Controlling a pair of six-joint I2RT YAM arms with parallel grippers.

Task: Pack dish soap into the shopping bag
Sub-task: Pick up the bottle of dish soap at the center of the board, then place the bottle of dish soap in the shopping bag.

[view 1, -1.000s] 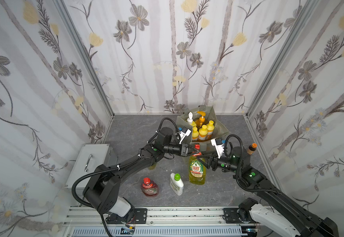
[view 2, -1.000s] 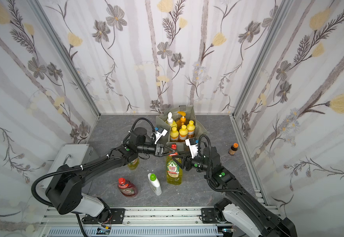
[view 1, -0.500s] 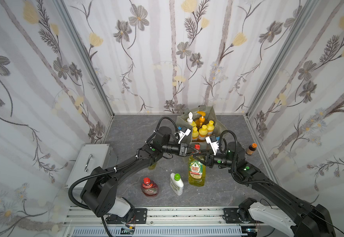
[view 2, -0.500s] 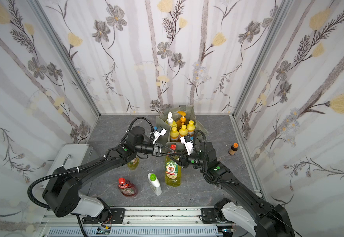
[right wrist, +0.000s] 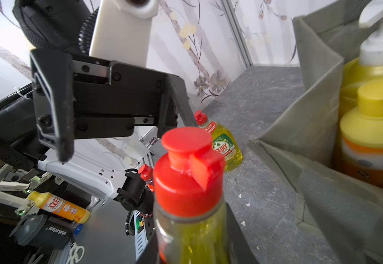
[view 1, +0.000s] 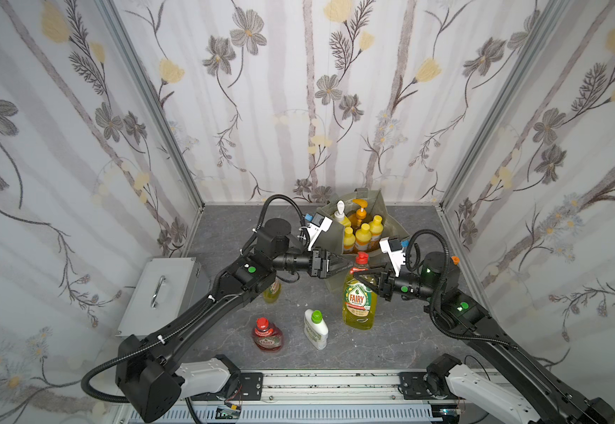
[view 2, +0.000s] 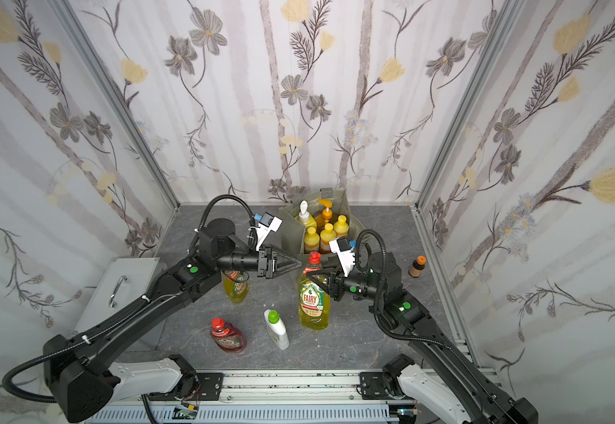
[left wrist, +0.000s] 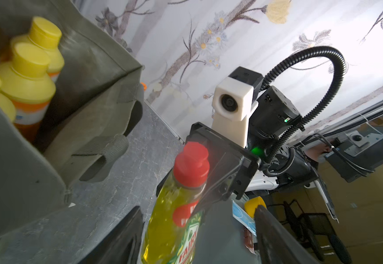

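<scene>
Bottles (view 2: 328, 235) in bag (view 2: 291, 231) at rear, tall bottle (view 1: 359, 301) just before it, perhaps touching, metal box (view 1: 177, 279) left

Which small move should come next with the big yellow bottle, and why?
Probably pull the left tool back from the red cap: its jaws stand open, while the right tool grips the yellow bottle below the cap, beside the bag.

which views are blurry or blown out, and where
Left wrist view: wall partly blown out white, near shopping bag side soft. Right wrist view: the close red-capped bottle is slightly out of focus. Both top views: sharp, evenly lit.
</scene>
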